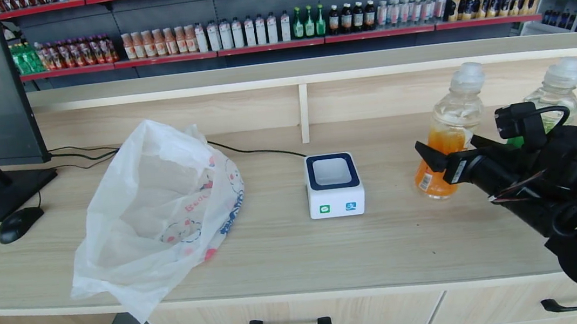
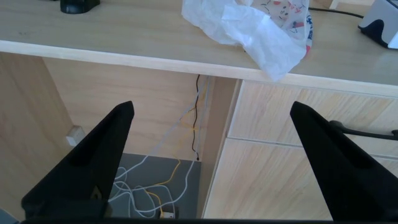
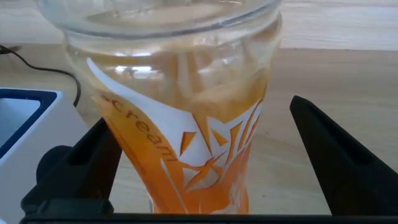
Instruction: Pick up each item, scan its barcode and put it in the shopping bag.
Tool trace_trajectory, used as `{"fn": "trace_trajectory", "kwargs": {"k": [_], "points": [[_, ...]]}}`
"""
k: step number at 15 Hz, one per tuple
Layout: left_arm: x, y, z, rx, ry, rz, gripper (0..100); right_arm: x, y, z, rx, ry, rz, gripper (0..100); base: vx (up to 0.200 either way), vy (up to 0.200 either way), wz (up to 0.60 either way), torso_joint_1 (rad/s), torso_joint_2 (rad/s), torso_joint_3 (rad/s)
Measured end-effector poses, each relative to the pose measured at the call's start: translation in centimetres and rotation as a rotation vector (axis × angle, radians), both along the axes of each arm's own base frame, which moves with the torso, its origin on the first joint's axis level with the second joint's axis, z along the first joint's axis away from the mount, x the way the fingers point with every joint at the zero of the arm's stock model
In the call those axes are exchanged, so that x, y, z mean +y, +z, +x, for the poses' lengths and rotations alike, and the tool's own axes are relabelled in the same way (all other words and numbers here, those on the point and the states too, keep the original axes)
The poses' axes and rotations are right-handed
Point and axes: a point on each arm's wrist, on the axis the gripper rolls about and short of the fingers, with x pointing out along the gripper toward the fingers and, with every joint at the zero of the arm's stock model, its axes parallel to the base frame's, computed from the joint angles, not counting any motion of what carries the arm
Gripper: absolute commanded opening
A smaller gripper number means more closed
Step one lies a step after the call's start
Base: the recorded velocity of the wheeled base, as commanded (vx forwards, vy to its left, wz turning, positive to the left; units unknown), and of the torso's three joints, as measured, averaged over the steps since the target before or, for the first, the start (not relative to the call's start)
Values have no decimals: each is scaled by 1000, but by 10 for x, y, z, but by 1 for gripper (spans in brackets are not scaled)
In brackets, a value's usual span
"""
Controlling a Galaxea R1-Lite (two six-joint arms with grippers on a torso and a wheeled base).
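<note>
Black left gripper (image 2: pixel 211 115) hung just past the counter (image 1: pixel 299 253) edge, its fingers spread wide on nothing. On the counter lay the white shopping bag (image 1: pixel 158 209), then the scanner (image 1: pixel 334 185). The right gripper (image 3: pixel 205 115) held its fingers open either side of the orange bottle (image 1: pixel 454 137), a second bottle (image 1: pixel 557 90) behind.

A strip of counter (image 1: pixel 393 226) separates scanner (image 1: pixel 334 184) and orange bottle (image 1: pixel 446 138); second bottle (image 1: pixel 557 88) stands just beside
</note>
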Motion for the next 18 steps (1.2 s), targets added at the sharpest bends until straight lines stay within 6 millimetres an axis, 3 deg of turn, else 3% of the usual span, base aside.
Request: {"fn": "trace_trajectory", "kwargs": {"k": [5, 12, 13, 18], "points": [[0, 0, 0, 0, 0, 0, 100, 3, 1, 16, -34, -1, 11, 100, 0, 0, 0, 0, 0, 0], [0, 0, 0, 0, 0, 0, 100, 3, -3, 19, -26, -2, 17, 100, 0, 0, 0, 0, 0, 0], [0, 0, 0, 0, 0, 0, 100, 3, -3, 19, -26, -3, 17, 0, 0, 0, 0, 0, 0, 0], [0, 0, 0, 0, 0, 0, 100, 2, -1, 19, -27, -6, 29, 0, 0, 0, 0, 0, 0, 0]]}}
